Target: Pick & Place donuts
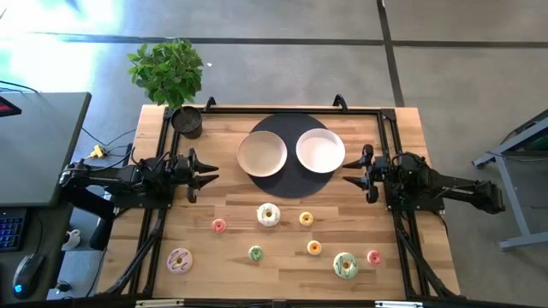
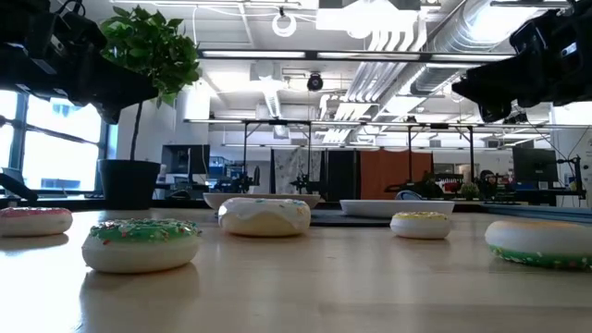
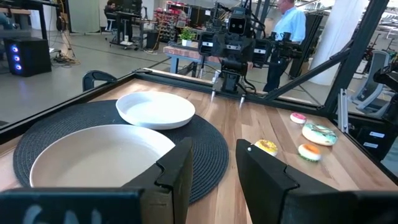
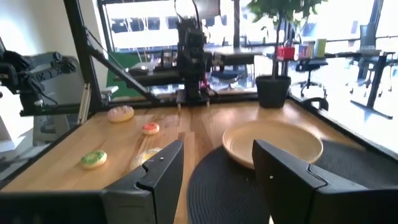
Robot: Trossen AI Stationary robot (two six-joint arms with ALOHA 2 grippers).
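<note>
Several small toy donuts lie flat on the near half of the wooden table. Among them are a larger white one (image 1: 269, 215), a larger green one (image 1: 345, 265), a larger pink one (image 1: 180, 260) and minis in yellow (image 1: 306, 219), orange (image 1: 314, 248), green (image 1: 255, 253) and pink (image 1: 219, 226). My left gripper (image 1: 210, 174) (image 3: 214, 180) hovers open at the table's left, beside the cream plate (image 1: 262, 154). My right gripper (image 1: 351, 175) (image 4: 217, 180) hovers open at the right, beside the white plate (image 1: 320, 150). Neither touches anything.
Both plates rest on a round dark mat (image 1: 291, 184) at the table's far middle. A potted plant (image 1: 167, 73) stands at the far left corner. A black frame (image 1: 385, 115) runs along the table's edges. A person (image 3: 291, 25) stands in the room beyond.
</note>
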